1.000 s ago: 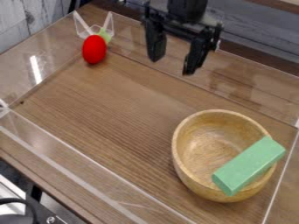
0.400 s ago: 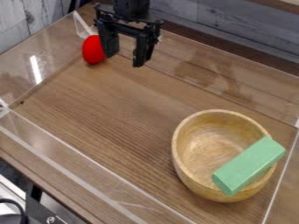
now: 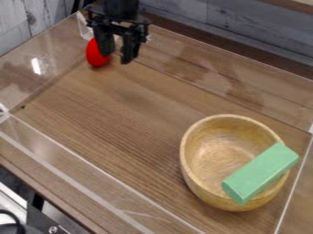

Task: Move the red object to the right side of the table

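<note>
Wooden bowl (image 3: 222, 154) — green block (image 3: 261, 172) tilted across its rim.

Support surface: brown wood-grain table (image 3: 116, 114), bordered by low clear acrylic walls (image 3: 73, 169) that catch glare along the left and near edges. Resting on it, far left corner: the red object (image 3: 94, 53), small and rounded, partly hidden behind the arm in front of it. Resting on it, near right: a round wooden bowl (image 3: 221, 151), upright, close to the right wall. A green rectangular block (image 3: 261, 172) lies tilted in the bowl, one end up on the rim.
</note>
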Controlling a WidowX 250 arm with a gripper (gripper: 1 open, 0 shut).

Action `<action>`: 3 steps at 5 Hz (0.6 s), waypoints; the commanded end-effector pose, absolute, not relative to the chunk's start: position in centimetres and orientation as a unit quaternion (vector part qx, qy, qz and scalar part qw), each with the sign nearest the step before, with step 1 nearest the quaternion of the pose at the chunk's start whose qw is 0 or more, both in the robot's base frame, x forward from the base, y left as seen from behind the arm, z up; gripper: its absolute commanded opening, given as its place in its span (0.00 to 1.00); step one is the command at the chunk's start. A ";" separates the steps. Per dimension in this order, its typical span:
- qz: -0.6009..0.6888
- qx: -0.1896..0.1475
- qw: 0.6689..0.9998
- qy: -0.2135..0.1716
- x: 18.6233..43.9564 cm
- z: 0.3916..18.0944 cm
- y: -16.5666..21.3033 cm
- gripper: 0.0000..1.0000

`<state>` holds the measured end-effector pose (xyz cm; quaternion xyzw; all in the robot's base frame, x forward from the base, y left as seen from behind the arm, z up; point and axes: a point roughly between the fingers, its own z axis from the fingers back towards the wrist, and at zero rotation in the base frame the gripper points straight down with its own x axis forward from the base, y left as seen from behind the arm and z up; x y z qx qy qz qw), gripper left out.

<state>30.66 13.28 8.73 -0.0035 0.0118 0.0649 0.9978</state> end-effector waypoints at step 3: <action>0.098 0.015 0.994 -0.041 33.5 11.5 19.2 1.00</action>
